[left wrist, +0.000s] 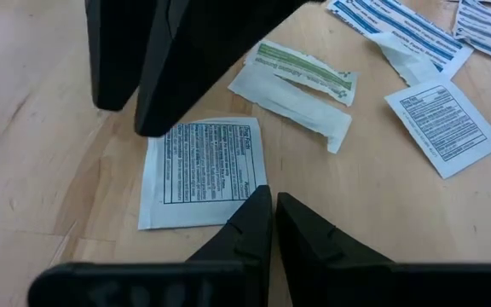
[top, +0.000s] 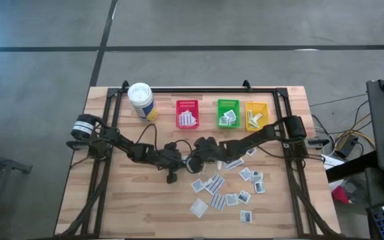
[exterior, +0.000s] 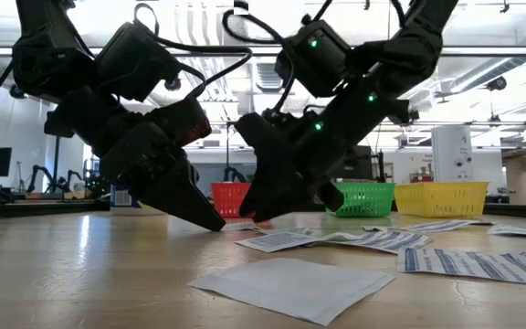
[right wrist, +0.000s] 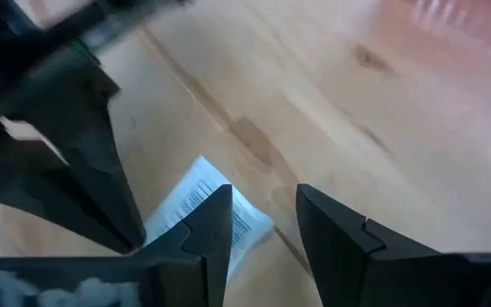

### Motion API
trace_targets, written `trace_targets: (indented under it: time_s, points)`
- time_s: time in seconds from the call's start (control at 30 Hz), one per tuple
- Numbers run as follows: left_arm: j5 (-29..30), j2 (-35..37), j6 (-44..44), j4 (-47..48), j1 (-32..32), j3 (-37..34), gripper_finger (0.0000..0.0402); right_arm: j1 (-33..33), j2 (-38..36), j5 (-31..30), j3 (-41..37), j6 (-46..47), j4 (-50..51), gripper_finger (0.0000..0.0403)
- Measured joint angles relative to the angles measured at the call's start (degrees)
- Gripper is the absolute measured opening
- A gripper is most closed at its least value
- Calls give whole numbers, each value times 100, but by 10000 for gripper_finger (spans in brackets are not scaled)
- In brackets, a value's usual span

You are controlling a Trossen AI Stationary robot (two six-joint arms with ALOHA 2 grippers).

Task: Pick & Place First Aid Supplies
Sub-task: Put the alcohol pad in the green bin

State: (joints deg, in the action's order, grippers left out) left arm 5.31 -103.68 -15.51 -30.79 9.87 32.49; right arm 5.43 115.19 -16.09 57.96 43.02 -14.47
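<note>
Right now I bring the right end effector, open, onto the packet (left wrist: 205, 170) held in the left; next, pinch it.

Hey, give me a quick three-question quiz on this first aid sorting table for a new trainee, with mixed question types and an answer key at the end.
1. True or false: the left gripper has its fingers nearly closed, with a packet between them.
2. Multiple choice: going by the high view, which bin sits nearest the white canister? A) the red bin B) the green bin C) the yellow bin
3. Fill in: in the right wrist view, the right gripper is open over a white ____ lying on the table.

Key: 1 true; 2 A; 3 packet.
</note>
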Motion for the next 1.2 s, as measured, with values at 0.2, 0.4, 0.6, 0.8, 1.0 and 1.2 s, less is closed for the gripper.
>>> trace_targets:
  time_s: [0.2, 0.4, 0.6, 0.8, 1.0, 1.2]
  points:
    - [6, 0, 2, -7, 0, 0, 30, -7, 7, 326, 61, 87, 108, 130]
    - [21, 0, 2, -9, -2, -2, 30, -42, 7, 726, 51, 313, 93, 128]
    - [46, -2, 4, -9, -4, -4, 30, -48, 7, 1228, 85, 331, 89, 128]
    - [54, -2, 21, -9, -4, -4, 30, -55, 5, 2018, 204, 29, 103, 128]
    - [54, -2, 55, -9, -4, -4, 30, -118, -6, 1914, 278, 9, 104, 127]
    - [54, -4, 154, -36, -4, -7, 30, -123, -6, 1914, 214, 31, 178, 97]
